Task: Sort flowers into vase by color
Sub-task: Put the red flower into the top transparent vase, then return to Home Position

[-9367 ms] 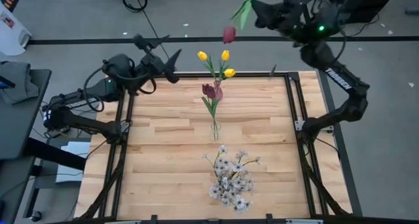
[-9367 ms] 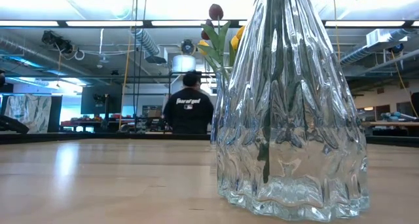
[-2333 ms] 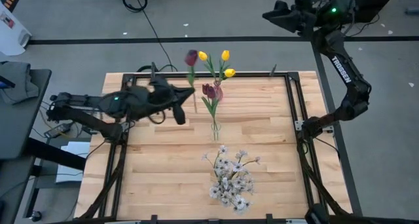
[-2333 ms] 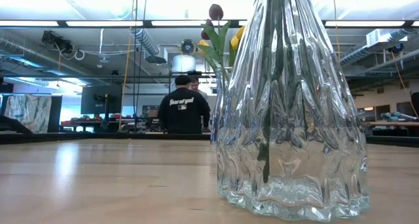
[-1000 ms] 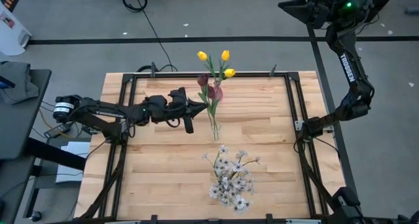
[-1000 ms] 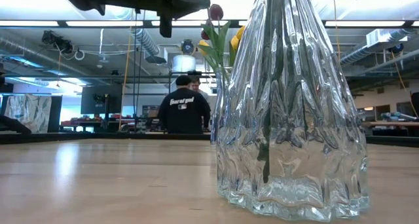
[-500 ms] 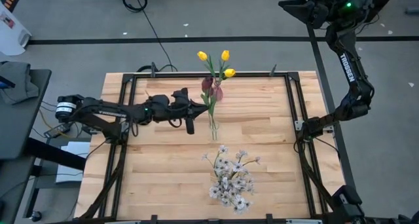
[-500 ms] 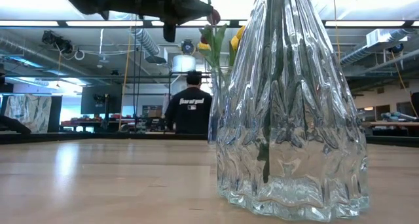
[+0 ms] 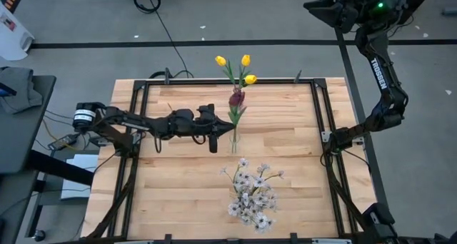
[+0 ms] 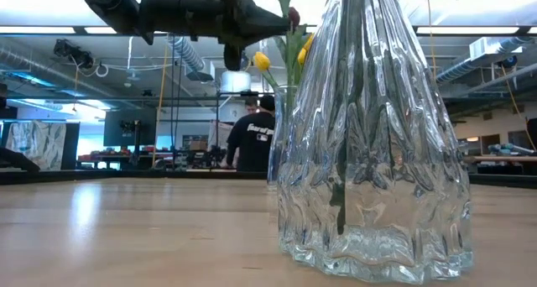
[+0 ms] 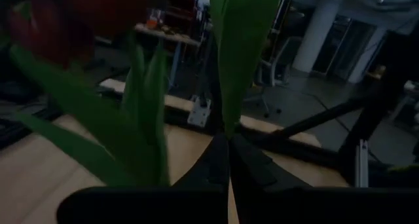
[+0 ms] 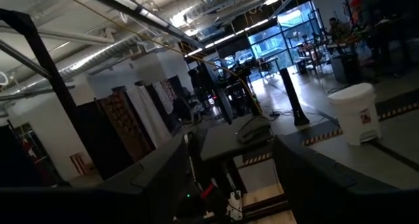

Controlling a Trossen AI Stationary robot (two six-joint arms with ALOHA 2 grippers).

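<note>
A slim glass vase [image 9: 233, 140] at the table's middle holds maroon tulips [image 9: 236, 98] and yellow tulips [image 9: 245, 61] on long green stems. A wide ribbed glass vase [image 10: 369, 136] nearer the front edge holds the white blossom sprays [image 9: 250, 194]. My left gripper [image 9: 225, 123] reaches in from the table's left and is shut on a maroon tulip's green stalk just above the slim vase; it also shows in the low view [image 10: 285, 23]. My right gripper [image 9: 318, 5] is open and empty, high beyond the table's far right corner. My left gripper pinches the tulip's green stalk or leaf [image 11: 227, 122] between its two fingertips. The fingers come level from the table's left and lie across the stalk. The flower stands about upright with its maroon head [image 10: 293, 17] above the fingers. Whether its lower end is in the vase is hidden.
The wide vase fills the right of the low view and hides the slim vase's [image 10: 279, 132] base. A black metal frame [image 9: 136, 108] runs round the table. A person [image 10: 258, 136] stands in the room beyond the table. Bare wood [image 9: 178, 180] lies to the left and right of the vases.
My left gripper has moved toward the table's right and a little toward its near edge, up to the slim vase, and has shut. The maroon tulip it carries has come in beside the other maroon tulips above the vase.
</note>
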